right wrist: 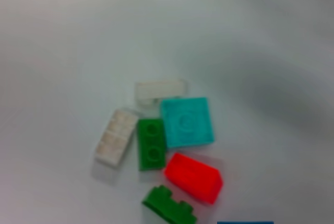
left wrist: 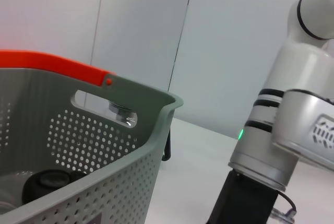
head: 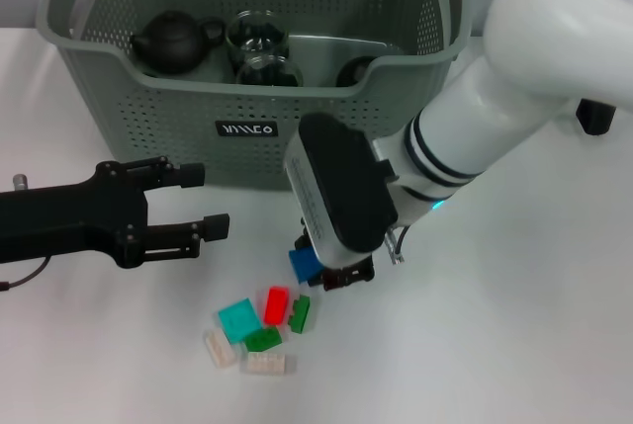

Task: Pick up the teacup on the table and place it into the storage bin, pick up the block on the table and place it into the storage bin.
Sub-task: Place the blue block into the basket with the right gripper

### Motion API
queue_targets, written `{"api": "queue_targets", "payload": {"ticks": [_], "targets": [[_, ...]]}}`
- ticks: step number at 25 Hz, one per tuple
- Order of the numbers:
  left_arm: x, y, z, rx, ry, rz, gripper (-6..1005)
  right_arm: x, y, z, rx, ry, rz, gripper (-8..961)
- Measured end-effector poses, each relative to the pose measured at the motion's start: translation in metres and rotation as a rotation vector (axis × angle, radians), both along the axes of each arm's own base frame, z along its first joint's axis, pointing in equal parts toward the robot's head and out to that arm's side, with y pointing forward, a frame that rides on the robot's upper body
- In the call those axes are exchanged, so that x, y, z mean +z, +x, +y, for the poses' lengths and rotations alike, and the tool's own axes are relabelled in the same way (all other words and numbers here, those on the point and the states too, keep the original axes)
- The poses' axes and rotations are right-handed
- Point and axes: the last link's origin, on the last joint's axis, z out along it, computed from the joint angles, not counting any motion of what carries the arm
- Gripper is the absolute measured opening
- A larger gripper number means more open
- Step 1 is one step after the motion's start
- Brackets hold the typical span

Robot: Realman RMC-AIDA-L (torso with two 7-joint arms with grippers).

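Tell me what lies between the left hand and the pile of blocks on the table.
Nothing: in the head view, bare white table separates the open left hand from the pile of blocks. The right hand sits at the pile's far side, by the blue block.

The storage bin [head: 178, 113] sat across the back of the table [head: 514, 345], its tall perforated wall blocking any straight path in, so entry was only over the rim. Inside, a dark teapot [head: 176, 42] and glass jars [head: 259, 37] crowded the left and middle. The left gripper [head: 213, 201] stood spread open in front of that wall. The right gripper [head: 331, 271] hung just above the brick pile [head: 259, 328], a blue block [head: 304, 264] at its tip. Bare table lay to the right.
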Motion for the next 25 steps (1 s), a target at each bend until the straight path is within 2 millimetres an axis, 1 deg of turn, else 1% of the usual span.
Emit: {"api": "queue_targets", "payload": {"ticks": [7, 16, 20, 25], "targets": [[0.004, 0.001, 0.003, 0.010, -0.001, 0.004, 782, 0.013, 0.000, 0.010, -0.106, 0.051, 0.074, 437], [0.013, -0.003, 0.004, 0.032, 0.039, 0.000, 781, 0.044, -0.003, 0.007, -0.203, 0.050, 0.201, 437], [0.017, -0.007, 0.003, 0.048, 0.055, -0.001, 781, 0.064, -0.011, 0.005, -0.254, 0.051, 0.261, 437], [0.018, -0.011, -0.001, 0.060, 0.052, 0.003, 781, 0.098, -0.029, 0.002, -0.303, 0.040, 0.332, 436]]}}
